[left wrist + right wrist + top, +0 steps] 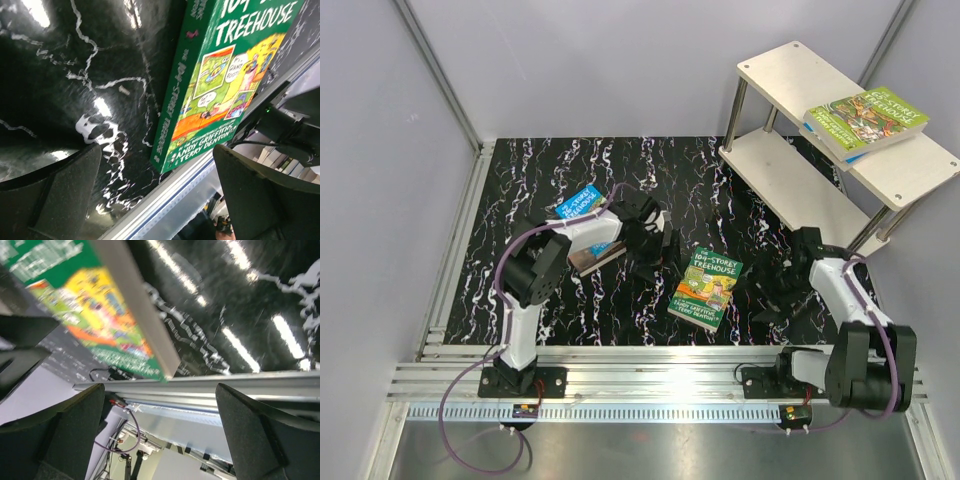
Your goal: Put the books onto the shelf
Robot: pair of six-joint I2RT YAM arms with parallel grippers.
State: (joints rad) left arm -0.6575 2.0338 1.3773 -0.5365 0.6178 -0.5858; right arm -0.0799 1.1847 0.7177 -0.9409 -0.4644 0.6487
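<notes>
Looking at the green book [706, 288], what can go wrong? It lies flat on the black table [520, 170], between the two arms. (Mia)

It is thick and lies flat. The left gripper [157, 160] hangs just beside it, with its fingers [55, 195] wide apart and nothing in them. The right gripper [160, 390] is on the other side, wide apart and empty too. If a finger only pushes the edge, I think the book slides and does not lift. (Ben)

Where can it slide to? (Mia)

To the metal rail [650, 365] at the near edge of the table, which is close. And if both arms go for the book at once, they may bump. (Ben)

What about the shelf [785, 75]? (Mia)

A stack [865, 120] of two books lies on its top board, a green one on a blue one, right by the edge. A hard bump there may knock them off, I guess. (Ben)

Any more books? (Mia)

A blue book [582, 203] lies on the table behind the left arm, partly hidden. The arm may drag it when it moves. (Ben)
</notes>
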